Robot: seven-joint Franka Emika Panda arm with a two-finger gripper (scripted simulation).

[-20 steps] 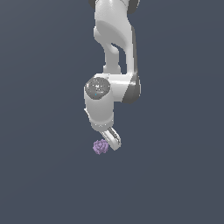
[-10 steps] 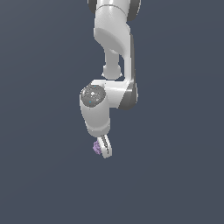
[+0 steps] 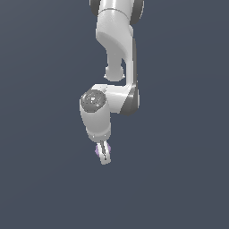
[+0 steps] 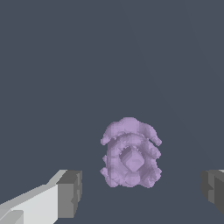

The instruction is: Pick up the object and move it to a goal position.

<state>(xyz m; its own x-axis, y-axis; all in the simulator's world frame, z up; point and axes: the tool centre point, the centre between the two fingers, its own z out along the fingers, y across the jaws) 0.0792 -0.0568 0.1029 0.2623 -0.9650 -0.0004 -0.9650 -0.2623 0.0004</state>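
The tool point(image 4: 140, 192) is spread wide, with one finger point(image 4: 65, 194) on each side of the ball point(image 4: 130, 154) and clear gaps between pads and ball, so nothing is gripped yet. The ball lies on the grey surface point(image 3: 179, 179), centred between the fingers and a little ahead of their tips in the wrist view. In the exterior view only a sliver of the ball point(image 3: 97, 151) shows behind the lowered tool point(image 3: 104, 157).

It looks small and light, and probably rigid. Its lumpy, berry-like skin should give the pads some bite, but the rounded shape could roll or squirt out. Best to close across its widest middle, pads level with its centre.
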